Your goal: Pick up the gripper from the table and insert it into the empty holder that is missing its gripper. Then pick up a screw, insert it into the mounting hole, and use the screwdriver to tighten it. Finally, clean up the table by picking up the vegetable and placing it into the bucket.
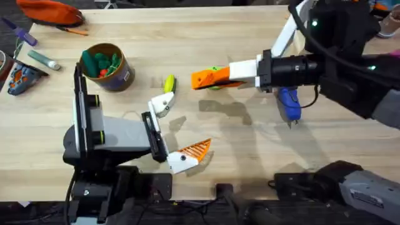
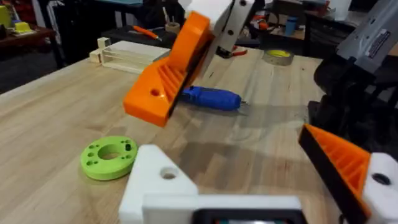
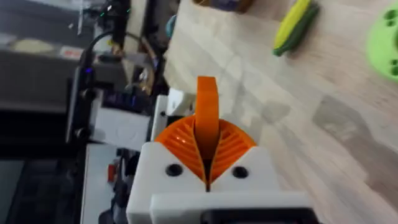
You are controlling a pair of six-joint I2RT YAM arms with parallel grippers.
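My right gripper (image 1: pixel 209 77) hangs above the table's middle, shut on the gripper (image 3: pixel 206 99), a small orange wedge standing between its ribbed fingers. My left gripper (image 1: pixel 181 128) is open just in front of it: one side is the bare white holder (image 1: pixel 164 104) (image 2: pixel 155 180), the other carries an orange ribbed finger (image 1: pixel 195 150). The blue screwdriver (image 1: pixel 289 103) (image 2: pixel 211 98) lies under the right arm. The yellow vegetable (image 1: pixel 169 83) (image 3: pixel 295 25) lies between the holder and the brown bucket (image 1: pixel 122 78) at the back left. A screw is out of view.
Green and orange toy vegetables fill the bucket. A flat green disc (image 2: pixel 109 157) (image 3: pixel 384 43) lies under the right gripper. An orange pouch (image 1: pixel 50 11) and small tools (image 1: pixel 37 57) sit at the far left. Wooden blocks (image 2: pixel 127 53) and a tape roll (image 2: pixel 278 56) stand farther off.
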